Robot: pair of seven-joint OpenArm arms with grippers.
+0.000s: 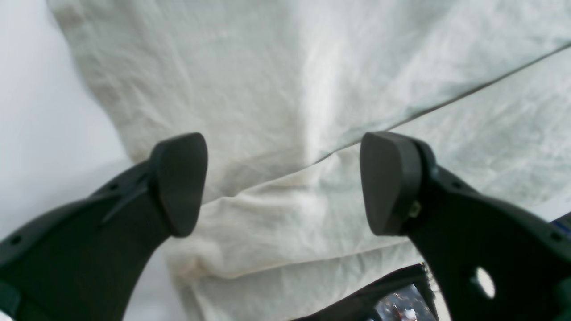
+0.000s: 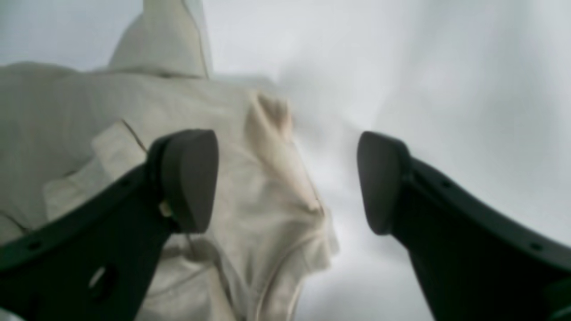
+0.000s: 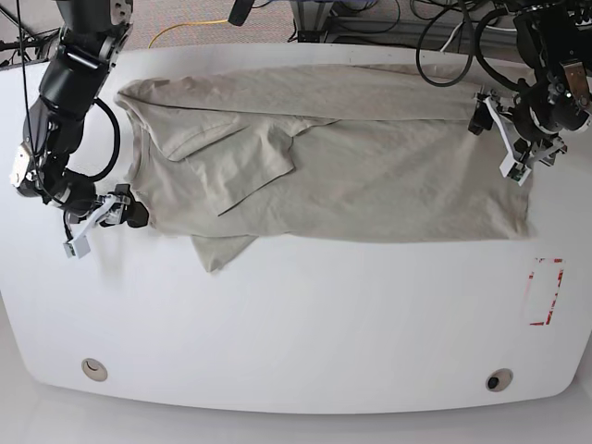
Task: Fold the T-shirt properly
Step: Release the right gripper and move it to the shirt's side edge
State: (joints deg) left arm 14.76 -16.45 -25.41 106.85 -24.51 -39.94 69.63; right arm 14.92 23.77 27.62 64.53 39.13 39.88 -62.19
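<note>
Left pincer (image 1: 283,183) gaping over T-shirt (image 3: 370,166) hem; right pincer (image 2: 287,182) gaping beside collar edge, bare table (image 3: 296,324) alongside.

One T-shirt (image 3: 370,176), one white table (image 3: 305,324), two tools, and one red-outlined rectangle (image 3: 544,291).

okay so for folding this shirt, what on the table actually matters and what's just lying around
Belongs to the job: T-shirt, left gripper, right gripper, both open.

Just there: red-outlined rectangle marked on the white table, yellow cable on the floor behind.
</note>
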